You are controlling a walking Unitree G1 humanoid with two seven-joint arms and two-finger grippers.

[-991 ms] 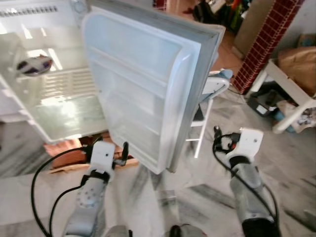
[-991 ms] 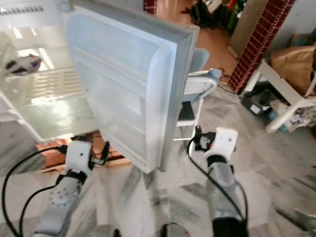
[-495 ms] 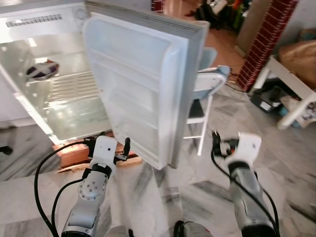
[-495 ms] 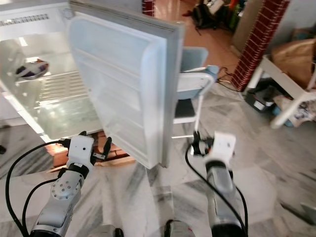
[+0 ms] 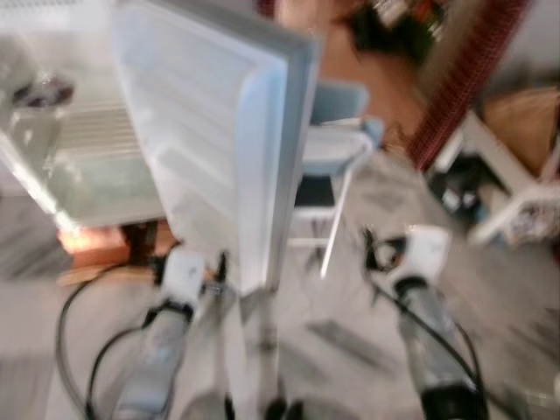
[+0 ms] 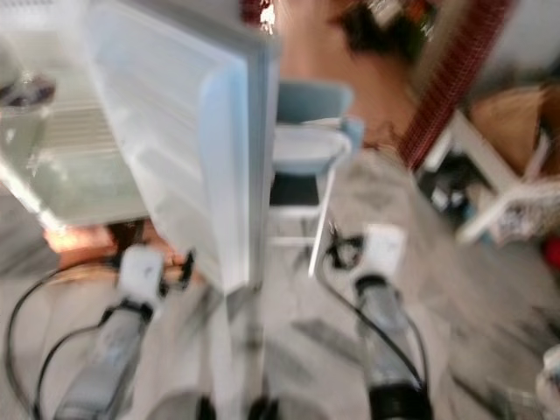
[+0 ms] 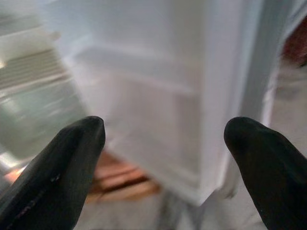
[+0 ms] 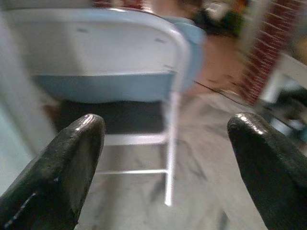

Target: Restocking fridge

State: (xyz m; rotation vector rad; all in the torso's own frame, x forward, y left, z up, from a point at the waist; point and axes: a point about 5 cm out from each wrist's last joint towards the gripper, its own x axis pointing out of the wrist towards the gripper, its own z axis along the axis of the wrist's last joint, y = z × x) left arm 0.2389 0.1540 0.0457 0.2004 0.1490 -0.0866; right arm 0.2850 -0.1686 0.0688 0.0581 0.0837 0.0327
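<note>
- the white fridge door [image 5: 206,140] stands swung open at centre, edge-on; the lit fridge interior [image 5: 66,149] lies far left.
- left gripper [image 7: 165,139] hovers near the door's lower edge, fingers spread, empty.
- right gripper [image 8: 168,139] is open, empty, facing a white folding chair [image 8: 120,72].

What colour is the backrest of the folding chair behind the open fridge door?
White; the folding chair's backrest shows best in the right wrist view.
</note>
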